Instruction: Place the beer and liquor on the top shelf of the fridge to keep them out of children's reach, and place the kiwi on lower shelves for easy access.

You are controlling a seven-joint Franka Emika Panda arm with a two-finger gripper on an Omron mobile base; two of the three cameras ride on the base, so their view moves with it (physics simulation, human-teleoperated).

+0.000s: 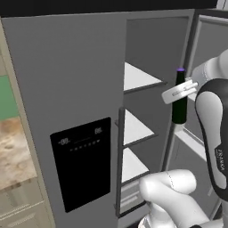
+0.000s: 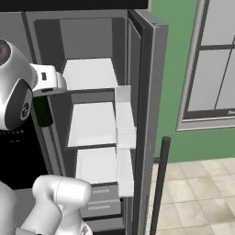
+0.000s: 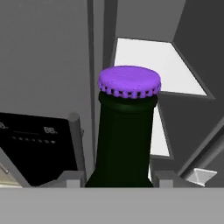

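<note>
1. Fingers (image 3: pixel 119 178) pinch the beer (image 1: pixel 179 100) at its shoulder, one light grey tip on either side of the glass, purple cap above them.
2. Its long axis stands upright, held clear in the air in front of the open fridge (image 1: pixel 67 80).
3. From the bottle in the left base view, the top shelf (image 1: pixel 139 78) lies at about ten o'clock, near, its front edge roughly level with the bottle's upper body.
4. My judgement: the bottle's base must rise above that edge, then travel inward.
5. Lower shelves (image 1: pixel 133 128) sit beneath.
</note>
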